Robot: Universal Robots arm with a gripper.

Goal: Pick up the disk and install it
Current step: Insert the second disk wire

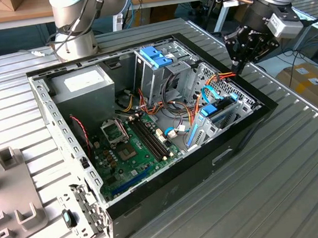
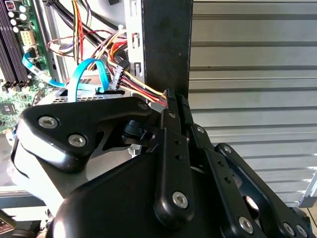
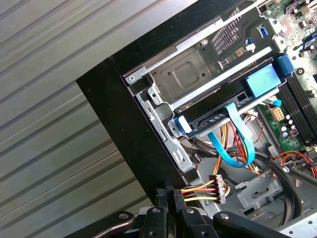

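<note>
My black claw (image 1: pixel 237 63) hangs pointing down over the far corner of the open black computer case (image 1: pixel 243 128), its fingertips (image 3: pixel 166 194) pressed together, holding the wires of a red-yellow-black power cable plug (image 3: pixel 218 188). The arm comes in steeply from above. Just beneath the claw, the flat silver-grey disk in its light-blue plastic rail (image 3: pixel 223 106) lies seated in the metal bay, long axis along the case's front wall.

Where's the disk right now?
The disk sits in a bay inside the computer case, at the exterior view's right, near the case's front wall. A blue data cable runs from it, and the tool hovers nearby.
</note>
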